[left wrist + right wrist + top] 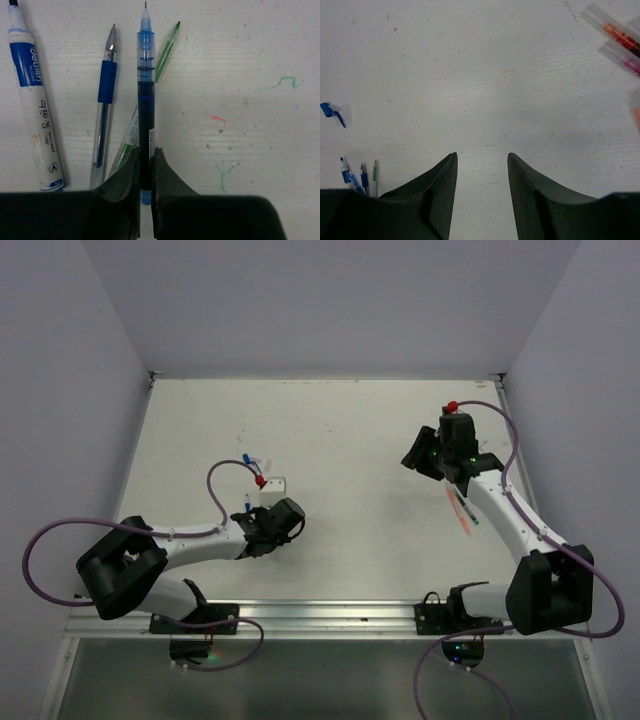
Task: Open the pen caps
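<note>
My left gripper (146,150) is shut on the dark barrel of a blue pen (145,75), which is held just above the table with its needle tip bare and pointing away. Beside it lie a white marker with a blue label (32,100), a blue-grip pen (105,100) and a green pen (165,52), all uncapped. In the top view this gripper (254,517) sits at the pens (248,503). A loose blue cap (332,112) lies apart on the table and also shows in the top view (250,459). My right gripper (481,157) is open and empty above bare table.
Several pens with orange and pink ink (615,31) lie at the right, beside the right arm in the top view (462,508). Purple cables with red plug-ends (260,480) loop over both arms. Grey walls close in the white table (340,420).
</note>
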`<state>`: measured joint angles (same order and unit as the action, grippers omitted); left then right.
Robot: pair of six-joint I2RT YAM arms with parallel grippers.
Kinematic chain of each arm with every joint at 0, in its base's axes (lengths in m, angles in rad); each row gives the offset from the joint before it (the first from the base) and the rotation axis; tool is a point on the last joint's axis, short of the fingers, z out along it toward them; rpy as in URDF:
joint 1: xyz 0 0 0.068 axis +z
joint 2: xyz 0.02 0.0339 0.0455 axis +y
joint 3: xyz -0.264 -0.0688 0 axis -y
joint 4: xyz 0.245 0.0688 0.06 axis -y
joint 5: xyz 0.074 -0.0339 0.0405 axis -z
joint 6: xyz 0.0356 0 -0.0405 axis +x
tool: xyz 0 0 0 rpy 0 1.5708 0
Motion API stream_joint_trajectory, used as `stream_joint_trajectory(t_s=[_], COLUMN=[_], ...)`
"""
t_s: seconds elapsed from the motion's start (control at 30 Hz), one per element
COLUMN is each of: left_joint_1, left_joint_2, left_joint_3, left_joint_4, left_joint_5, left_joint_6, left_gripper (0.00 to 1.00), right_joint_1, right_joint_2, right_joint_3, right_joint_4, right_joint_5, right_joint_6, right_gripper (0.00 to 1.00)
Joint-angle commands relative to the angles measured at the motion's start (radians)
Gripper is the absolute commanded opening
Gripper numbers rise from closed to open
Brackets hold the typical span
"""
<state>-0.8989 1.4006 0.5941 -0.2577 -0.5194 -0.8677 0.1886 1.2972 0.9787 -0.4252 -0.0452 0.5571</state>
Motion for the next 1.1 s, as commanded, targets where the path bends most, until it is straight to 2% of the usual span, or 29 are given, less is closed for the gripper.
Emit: stream_joint_trajectory(t_s=[0.0,0.33,0.57,0.73,0.9,1.07], left_joint_1=[-0.006,-0.014,-0.026,-0.026,-0.026,-0.026], left_joint_2=[0.017,0.104,0.103,0.077,0.037,0.015], left_joint_3=[0.009,0.022,0.018,-0.031,-0.059,-0.08], left_joint_4=[-0.084,-0.052,-0.002,0.009,-0.021,-0.054], left_joint_5=[-0.059,0.001,0.07,0.091,0.067,0.05], left_joint_6=[0.038,0.088,0.153,0.124,0.052,-0.008], left_gripper=[0.0,0.0,0.07,0.11,0.34,0.42], right_joint_1=[-0.006,-0.006,-0.006,-0.006,-0.009,-0.014], right_joint_2=[0.002,0.011,0.024,0.017,0.034,0.022], right_joint_3=[-0.009,-0.005,-0.008,-0.002,0.015,0.021], right_joint_4=[0.036,0.06,0.072,0.059,0.046,0.034], right_joint_5=[-0.018,-0.047,-0.061,-0.039,-0.038,-0.033], right_joint_6=[-0.006,0.006,0.012,-0.002,-0.013,-0.023], right_gripper=[0.49,0.49,0.49,0.49,0.49,0.49])
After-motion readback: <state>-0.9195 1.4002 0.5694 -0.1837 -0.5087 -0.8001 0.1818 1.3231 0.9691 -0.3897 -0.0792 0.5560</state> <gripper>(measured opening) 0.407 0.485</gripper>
